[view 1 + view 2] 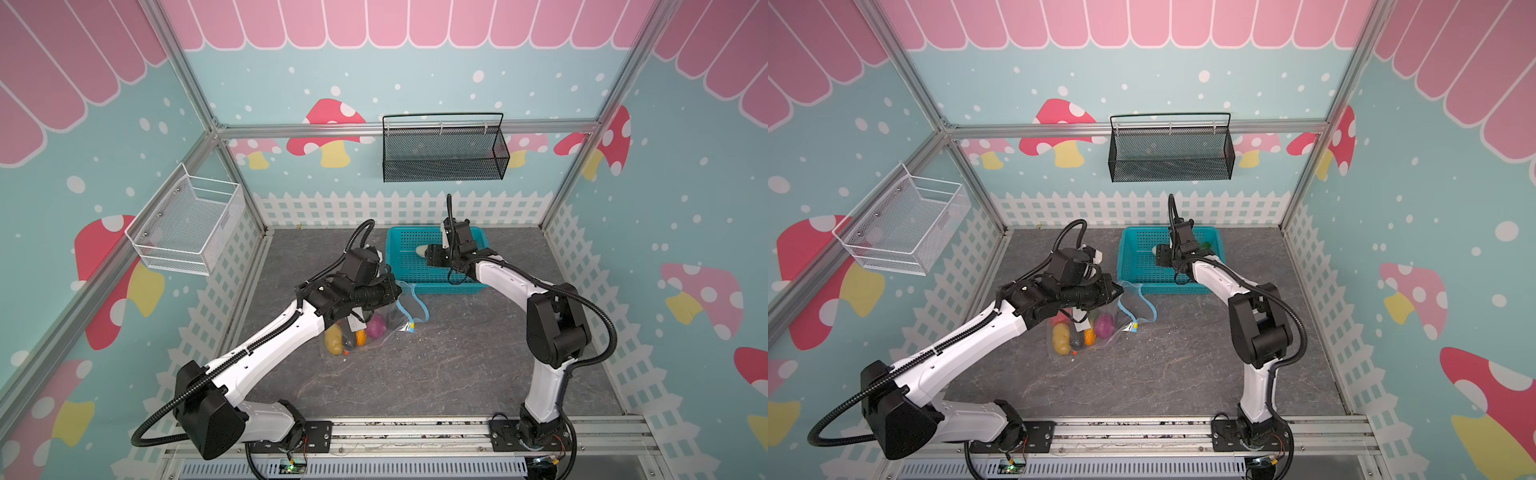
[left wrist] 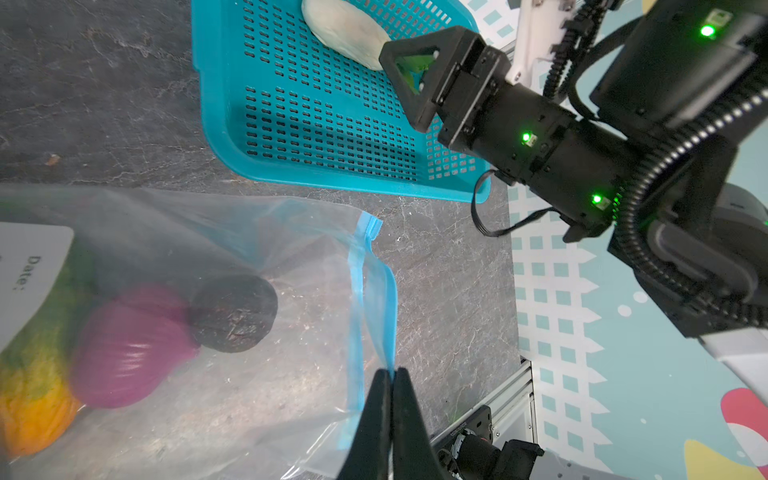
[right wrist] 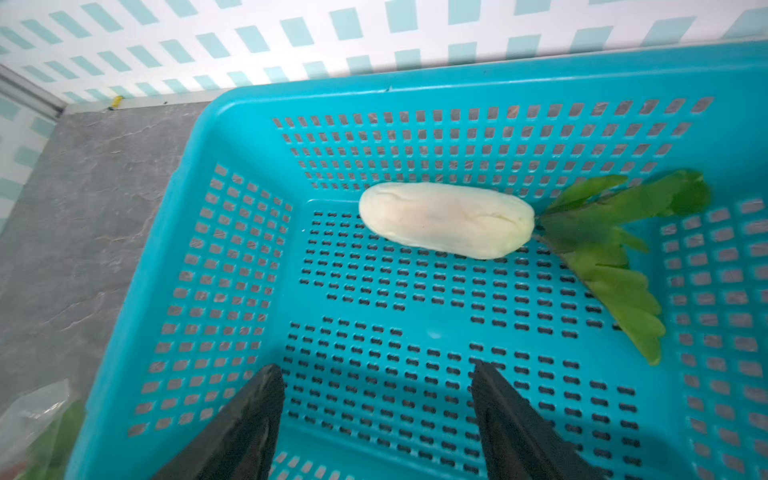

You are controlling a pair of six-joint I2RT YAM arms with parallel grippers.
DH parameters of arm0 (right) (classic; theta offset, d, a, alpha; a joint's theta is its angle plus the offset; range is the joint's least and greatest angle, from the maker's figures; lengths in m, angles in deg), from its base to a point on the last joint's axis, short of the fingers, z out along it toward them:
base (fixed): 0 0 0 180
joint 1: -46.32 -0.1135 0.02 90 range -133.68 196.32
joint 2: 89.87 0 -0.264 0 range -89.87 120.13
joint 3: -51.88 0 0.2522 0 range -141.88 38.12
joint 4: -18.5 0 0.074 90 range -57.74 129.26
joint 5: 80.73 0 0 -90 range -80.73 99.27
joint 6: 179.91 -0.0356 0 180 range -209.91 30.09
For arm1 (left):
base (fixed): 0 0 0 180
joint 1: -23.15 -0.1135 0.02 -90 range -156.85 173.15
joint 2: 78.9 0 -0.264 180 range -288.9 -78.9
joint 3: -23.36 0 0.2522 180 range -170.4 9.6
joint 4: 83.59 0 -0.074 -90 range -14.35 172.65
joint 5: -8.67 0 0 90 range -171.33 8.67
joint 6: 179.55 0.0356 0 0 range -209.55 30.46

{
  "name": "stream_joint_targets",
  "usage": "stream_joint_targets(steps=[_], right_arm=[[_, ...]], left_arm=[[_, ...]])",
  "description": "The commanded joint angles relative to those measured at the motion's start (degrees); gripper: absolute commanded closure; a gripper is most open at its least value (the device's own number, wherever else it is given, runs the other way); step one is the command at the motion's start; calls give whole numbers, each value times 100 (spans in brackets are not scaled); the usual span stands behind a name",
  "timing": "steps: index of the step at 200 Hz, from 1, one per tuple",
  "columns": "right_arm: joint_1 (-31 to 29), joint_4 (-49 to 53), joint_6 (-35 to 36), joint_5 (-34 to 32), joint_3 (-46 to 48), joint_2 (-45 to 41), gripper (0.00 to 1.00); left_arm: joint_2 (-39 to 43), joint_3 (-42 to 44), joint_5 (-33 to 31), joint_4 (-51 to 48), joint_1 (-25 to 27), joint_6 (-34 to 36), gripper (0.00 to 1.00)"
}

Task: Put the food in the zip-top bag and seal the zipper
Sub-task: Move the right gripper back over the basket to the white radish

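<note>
Left gripper (image 2: 390, 376): jaws pressed fully together, pinching the blue zipper (image 2: 356, 291) at the mouth of the clear bag (image 2: 266, 232); pinched edge lifted off the grey table (image 1: 457, 353), rest of the bag sagging below. Bag placement: just left of centre in both top views, partly under the left arm (image 1: 266, 357), upper edge close to the teal basket (image 1: 440, 289), contact not discernible. Bag contents, seen through the plastic: purple onion (image 2: 129, 353), dark eggplant (image 2: 232, 313) touching it, yellow potato (image 1: 333, 340), orange carrot (image 1: 360, 338); white label (image 2: 29, 266) on the bag wall. Small yellow slider (image 1: 412, 326) at the zipper's lower end in a top view. Zipper unsealed, mouth gaping in a loop. Right gripper (image 3: 376, 368): jaws spread wide, nothing between them, poised over the basket floor. White radish (image 3: 446, 220) with green leaves (image 3: 615, 249): lying flat inside the basket, just beyond the right fingertips, apart from them. Basket placement: centre of both top views, near the white fence (image 1: 399, 208) at the back.
</note>
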Motion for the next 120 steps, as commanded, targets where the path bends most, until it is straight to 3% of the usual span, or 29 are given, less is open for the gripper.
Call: stream_joint_targets(steps=[1, 120], right_arm=[[-5, 207, 253, -660, -331, 322, 25], [-13, 565, 552, -1650, -2315, 1949, 22]], left_arm=[[178, 66, -31, 62, -17, 21, 100], [199, 122, 44, 22, -110, 74, 100]])
